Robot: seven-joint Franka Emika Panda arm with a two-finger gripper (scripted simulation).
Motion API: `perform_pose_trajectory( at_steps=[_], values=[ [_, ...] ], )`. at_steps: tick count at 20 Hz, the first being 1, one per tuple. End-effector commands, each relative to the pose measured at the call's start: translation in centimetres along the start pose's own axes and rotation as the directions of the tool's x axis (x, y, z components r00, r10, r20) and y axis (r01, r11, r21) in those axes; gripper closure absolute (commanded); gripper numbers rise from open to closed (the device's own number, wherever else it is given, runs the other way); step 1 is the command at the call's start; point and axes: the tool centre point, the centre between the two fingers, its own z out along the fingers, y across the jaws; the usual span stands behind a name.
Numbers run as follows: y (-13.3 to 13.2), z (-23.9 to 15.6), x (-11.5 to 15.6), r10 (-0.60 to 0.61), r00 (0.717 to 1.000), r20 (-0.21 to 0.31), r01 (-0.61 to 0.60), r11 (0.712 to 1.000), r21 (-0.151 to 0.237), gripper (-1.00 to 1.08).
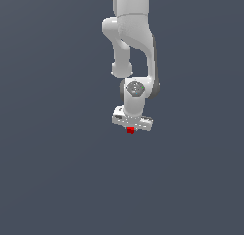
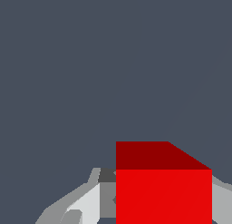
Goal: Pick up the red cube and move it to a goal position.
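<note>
The red cube [image 1: 130, 130] shows just under the white gripper [image 1: 131, 128] in the middle of the exterior view. The arm reaches down from the view's top, with the hand pointing downward. In the wrist view the red cube [image 2: 163, 191] fills the space between the two fingers. A grey finger [image 2: 88, 205] lies against one side and the other finger [image 2: 222, 200] against the opposite side. The gripper is shut on the cube. No goal marker shows in either view. I cannot tell whether the cube rests on the surface or hangs above it.
A plain dark grey surface [image 1: 57, 172] fills both views all around the arm. No other objects or edges show.
</note>
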Motion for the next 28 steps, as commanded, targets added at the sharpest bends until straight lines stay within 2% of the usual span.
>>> perform_pose_trajectory(
  at_steps=[1,16,22,28],
  values=[
    [0.0,0.1,0.0,0.002,1.000,0.000,-0.002,1.000,0.000,1.08],
    [0.3,-1.2,0.0,0.001,1.000,-0.001,-0.001,1.000,0.000,1.08],
    [1.1,-4.3,0.0,0.001,1.000,-0.001,-0.001,1.000,0.000,1.08],
    [2.5,-9.2,0.1,0.002,1.000,-0.001,-0.002,1.000,0.001,1.08]
  ],
)
